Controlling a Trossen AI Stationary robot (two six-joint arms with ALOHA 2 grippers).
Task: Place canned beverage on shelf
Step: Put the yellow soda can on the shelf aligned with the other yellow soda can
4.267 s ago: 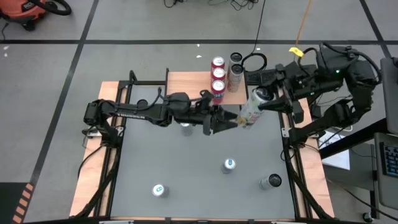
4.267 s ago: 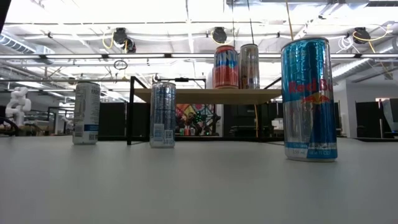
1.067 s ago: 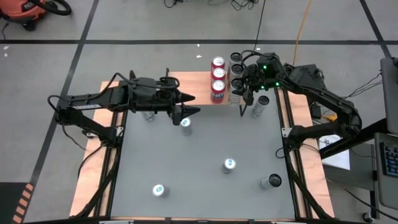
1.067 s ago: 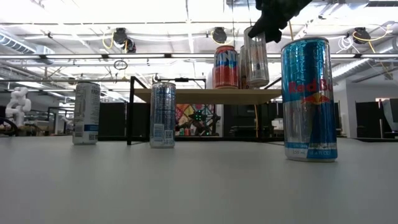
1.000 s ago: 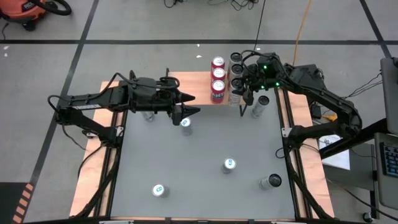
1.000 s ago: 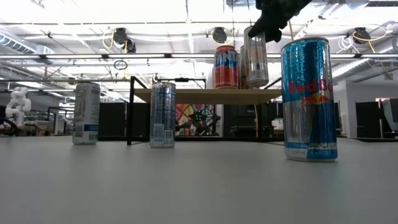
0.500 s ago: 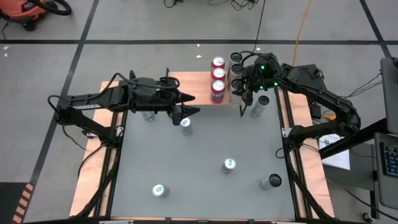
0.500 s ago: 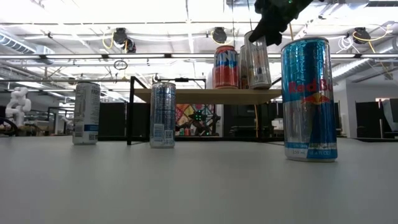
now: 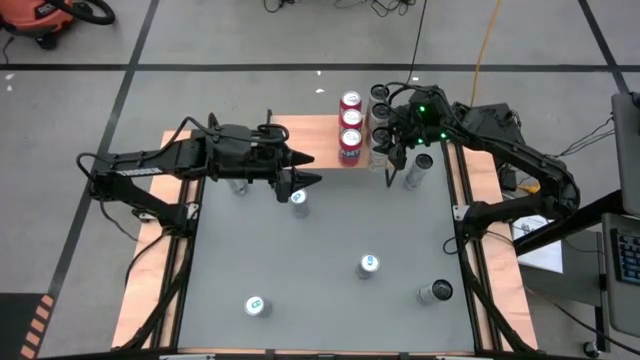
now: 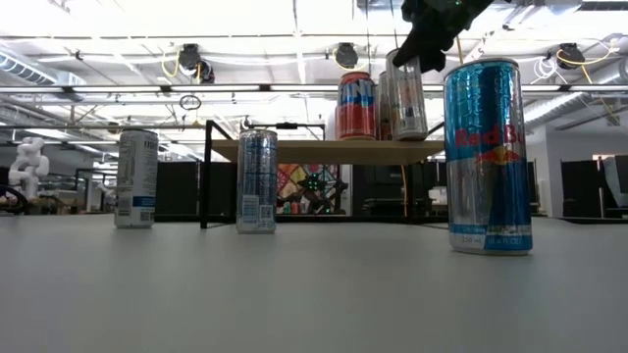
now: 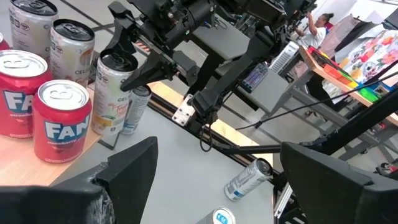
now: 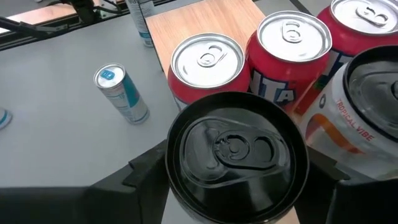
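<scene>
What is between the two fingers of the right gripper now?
A black-topped can stands between the right gripper's fingers, beside the red cans on the shelf; the right wrist view shows it.

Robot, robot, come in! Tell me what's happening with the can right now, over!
Right pincer straddling black-topped can, can standing on shelf beside red cans. Left pincer open, waiting over table. Nothing in the way.

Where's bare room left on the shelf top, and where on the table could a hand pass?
The shelf is bare on its left half, beside the red cans; its right end is crowded with cans and the right gripper. On the table, the widest free patch lies between the left gripper, the can at centre and the near-left can.
</scene>
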